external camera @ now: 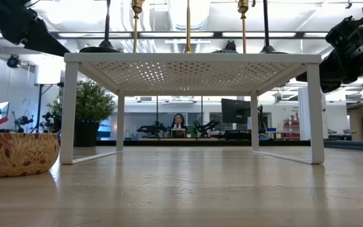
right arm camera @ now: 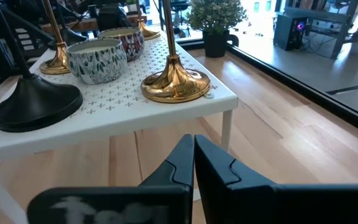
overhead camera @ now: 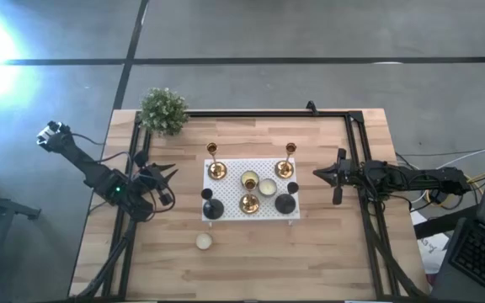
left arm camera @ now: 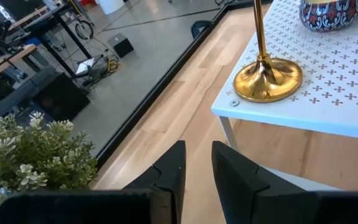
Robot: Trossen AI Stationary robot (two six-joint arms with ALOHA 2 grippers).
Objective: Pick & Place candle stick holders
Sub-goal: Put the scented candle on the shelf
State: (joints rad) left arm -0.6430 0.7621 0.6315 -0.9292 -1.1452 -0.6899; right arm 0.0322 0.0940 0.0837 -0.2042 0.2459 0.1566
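Observation:
Three brass-gold candle stick holders (overhead camera: 216,168) (overhead camera: 285,167) (overhead camera: 249,203) stand by their round bases on a white perforated stand (overhead camera: 226,187) at the table's middle. Two black holders (overhead camera: 212,208) (overhead camera: 285,203) stand on the stand's near side. My left gripper (overhead camera: 172,175) hangs left of the stand, slightly open and empty, with the far-left brass holder (left arm camera: 267,78) ahead of it. My right gripper (overhead camera: 317,174) hangs right of the stand, shut and empty, facing the far-right brass holder (right arm camera: 174,81) and a black holder (right arm camera: 33,102).
Two small patterned bowls (overhead camera: 249,178) (overhead camera: 267,187) sit on the stand between the holders. Another small bowl (overhead camera: 203,241) sits on the table near the front. A potted plant (overhead camera: 164,109) stands at the far left corner. A black frame (overhead camera: 251,114) runs along the table's edges.

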